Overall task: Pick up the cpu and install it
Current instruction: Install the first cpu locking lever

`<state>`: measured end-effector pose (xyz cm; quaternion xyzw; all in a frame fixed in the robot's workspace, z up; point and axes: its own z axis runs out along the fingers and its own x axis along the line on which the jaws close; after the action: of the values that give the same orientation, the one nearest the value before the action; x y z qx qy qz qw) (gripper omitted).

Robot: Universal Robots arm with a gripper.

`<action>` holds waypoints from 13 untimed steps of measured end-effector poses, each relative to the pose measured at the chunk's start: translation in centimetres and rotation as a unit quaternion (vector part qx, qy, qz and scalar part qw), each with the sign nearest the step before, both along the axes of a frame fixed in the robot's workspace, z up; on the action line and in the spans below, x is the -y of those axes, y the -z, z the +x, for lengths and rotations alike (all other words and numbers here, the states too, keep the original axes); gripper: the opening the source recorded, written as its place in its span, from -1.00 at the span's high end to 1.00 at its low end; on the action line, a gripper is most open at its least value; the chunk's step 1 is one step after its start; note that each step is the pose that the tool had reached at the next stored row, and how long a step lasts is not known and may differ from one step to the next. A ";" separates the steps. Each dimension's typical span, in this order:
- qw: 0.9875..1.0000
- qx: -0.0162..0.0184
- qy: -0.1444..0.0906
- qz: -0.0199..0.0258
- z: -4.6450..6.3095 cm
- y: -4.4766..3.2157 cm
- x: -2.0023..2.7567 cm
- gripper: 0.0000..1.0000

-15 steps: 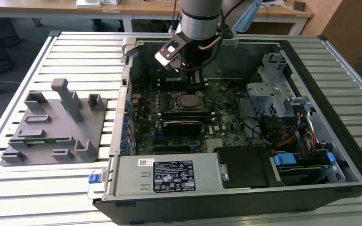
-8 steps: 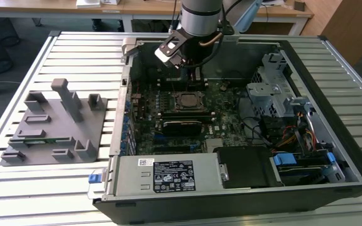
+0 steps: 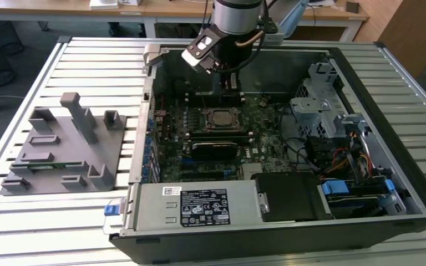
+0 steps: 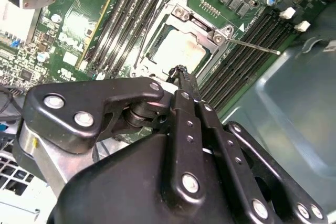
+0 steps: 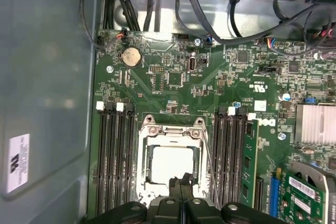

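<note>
The cpu (image 5: 170, 162) lies flat in the socket (image 5: 170, 128), pale top up. The gripper (image 5: 182, 183) hangs over the cpu's edge, its fingers clenched together on nothing; contact cannot be told. Memory slots (image 5: 113, 156) flank the socket.

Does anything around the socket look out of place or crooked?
The cpu lies square in the socket. Only the thin lever looks odd: it sticks out slanted over the memory slots, seemingly unlatched.

White sticker (image 5: 18, 162) on case wall (image 5: 47, 77), label (image 3: 202, 206) on metal cover (image 3: 153, 209), print on both unreadable.
</note>
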<state>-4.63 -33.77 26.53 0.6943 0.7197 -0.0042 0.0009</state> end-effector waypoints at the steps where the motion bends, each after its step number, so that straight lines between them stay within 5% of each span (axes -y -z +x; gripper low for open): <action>1: 1.000 0.000 0.000 0.000 0.0 -0.21 0.00 0.79; 8: 1.000 0.000 0.000 0.000 0.0 -1.56 0.00 0.79; 13: 1.000 0.000 0.000 0.000 0.0 -1.68 0.00 0.79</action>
<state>-4.62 -33.77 28.21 0.6942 0.7198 -0.0041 0.0012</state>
